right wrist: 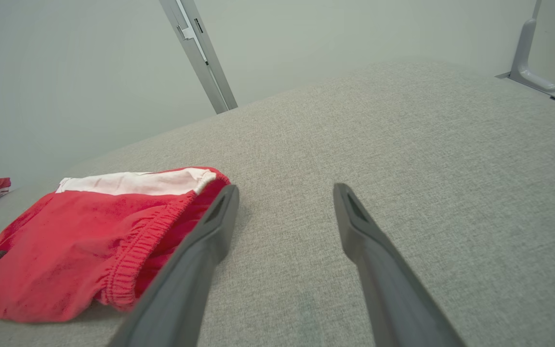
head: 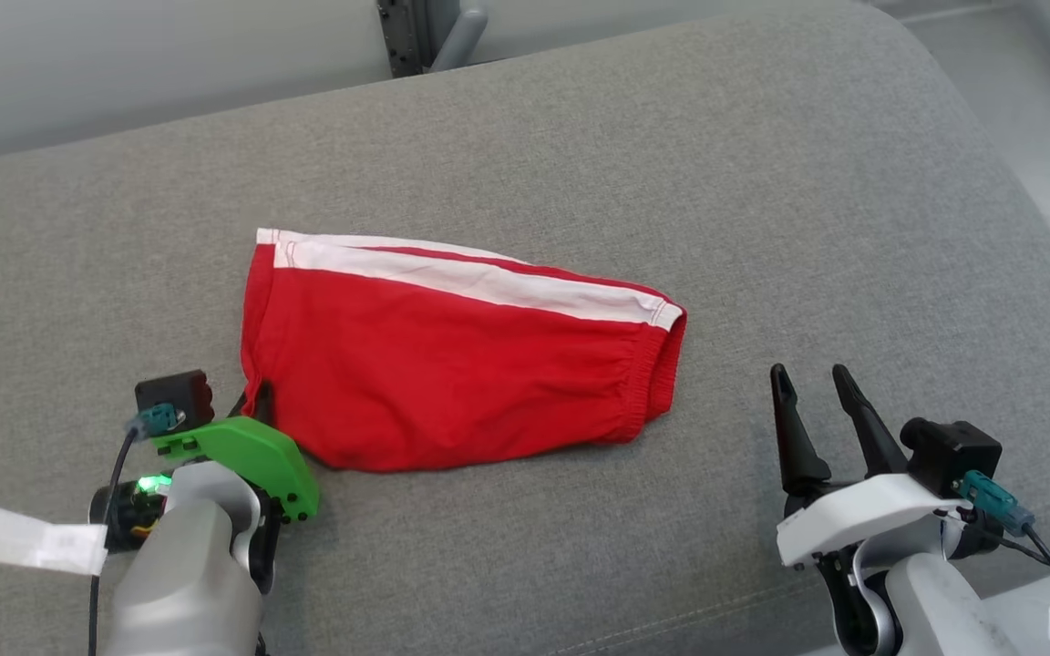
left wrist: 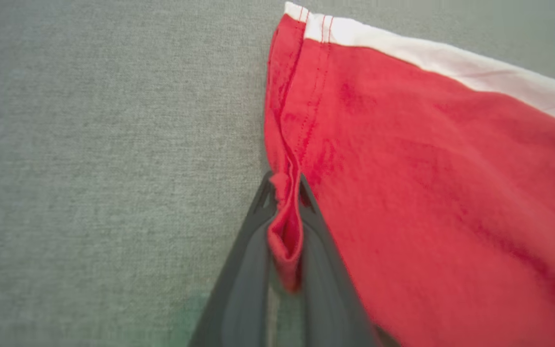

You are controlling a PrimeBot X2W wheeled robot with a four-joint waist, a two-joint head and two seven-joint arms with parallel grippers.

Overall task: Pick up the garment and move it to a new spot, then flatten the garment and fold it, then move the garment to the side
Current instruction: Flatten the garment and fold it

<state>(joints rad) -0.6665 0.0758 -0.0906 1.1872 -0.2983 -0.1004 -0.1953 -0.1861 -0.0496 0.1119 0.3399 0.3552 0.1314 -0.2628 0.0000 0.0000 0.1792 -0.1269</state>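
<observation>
Red garment (head: 452,364) lies edge-clamped in left gripper (left wrist: 287,180); right gripper (head: 808,372), fingers spread, hovers over broad cushion (head: 762,182).

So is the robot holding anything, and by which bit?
The left gripper pinches the red shorts by a fold of the hemmed edge. The right gripper holds nothing.

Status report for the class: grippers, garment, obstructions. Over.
Left gripper shut on red shorts, at hem. Right gripper open, off the cloth. Shorts flat on cushion. No obstruction.
</observation>
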